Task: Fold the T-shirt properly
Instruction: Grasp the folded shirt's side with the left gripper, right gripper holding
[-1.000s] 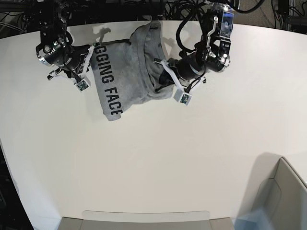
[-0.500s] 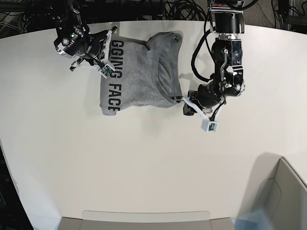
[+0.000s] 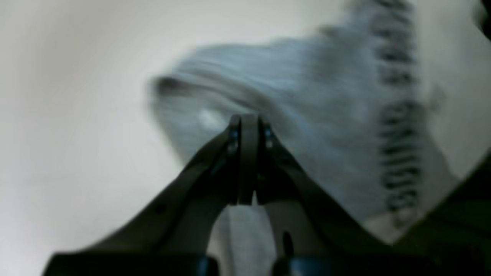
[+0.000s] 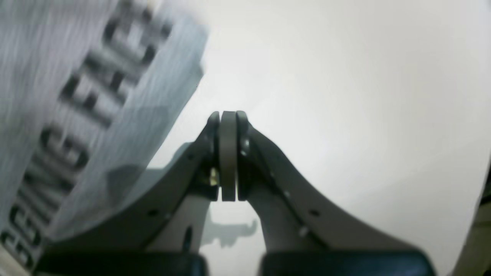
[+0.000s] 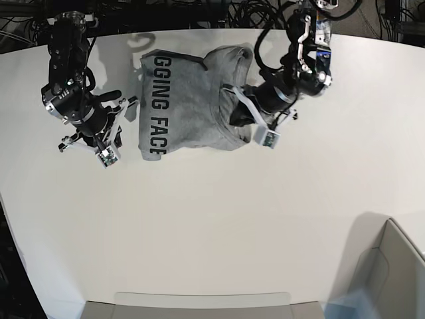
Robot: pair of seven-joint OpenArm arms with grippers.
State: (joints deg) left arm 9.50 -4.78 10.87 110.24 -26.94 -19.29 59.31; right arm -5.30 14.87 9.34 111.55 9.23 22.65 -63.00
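The grey T-shirt (image 5: 189, 106) lies bunched and partly folded on the white table (image 5: 212, 219), near its far edge. Black letters "GGING FACE" run down its left side. Its right part is rumpled, with the collar on top. My left gripper (image 5: 232, 94) is shut, empty, and over that rumpled right part. The blurred left wrist view shows its shut tips (image 3: 249, 119) above the grey T-shirt (image 3: 314, 126). My right gripper (image 5: 129, 104) is shut and empty just left of the shirt's lettered edge. In the right wrist view the right gripper (image 4: 228, 115) is over bare table, with the lettered T-shirt (image 4: 84, 99) on the left.
A grey box (image 5: 392, 272) stands at the near right corner. A flat grey tray edge (image 5: 199, 302) runs along the near side. Dark cables and frame (image 5: 199, 10) crowd the table's far edge.
The shirt still lies on the table. My right gripper has left its top-left corner and swung down-left. My left gripper moved from the lower-right corner up over the shirt.
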